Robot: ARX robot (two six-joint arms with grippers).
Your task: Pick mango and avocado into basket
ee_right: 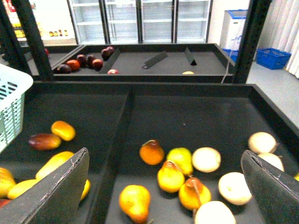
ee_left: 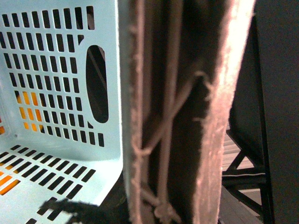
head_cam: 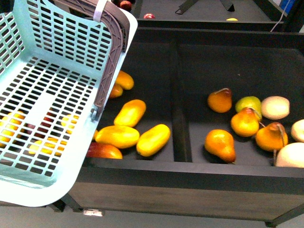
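Basket point(head_cam: 66, 185): raised and tilted at the left of the front view, with its brown-grey handle point(head_cam: 111, 57) overlapping the left compartment of the bin point(head_cam: 190, 166). Mangoes point(head_cam: 153, 139) lie loose on that compartment's floor (one red fruit point(head_cam: 104, 151) touches them). Pears point(head_cam: 220, 145) occupy the right compartment. Right gripper point(ee_right: 164, 154): fingers spread wide, holding nothing, above the bin. Left gripper: state cannot be determined; its wrist view shows only the basket wall and a close brown surface.

basket point(head_cam: 57, 71): cut off at the left edge
fruit beneath basket point(head_cam: 47, 145): just yellow and red patches through the slots
brown strip point(ee_left: 182, 112): blurred, too close to make out
right claw point(ee_right: 166, 154): finger bases run out of frame
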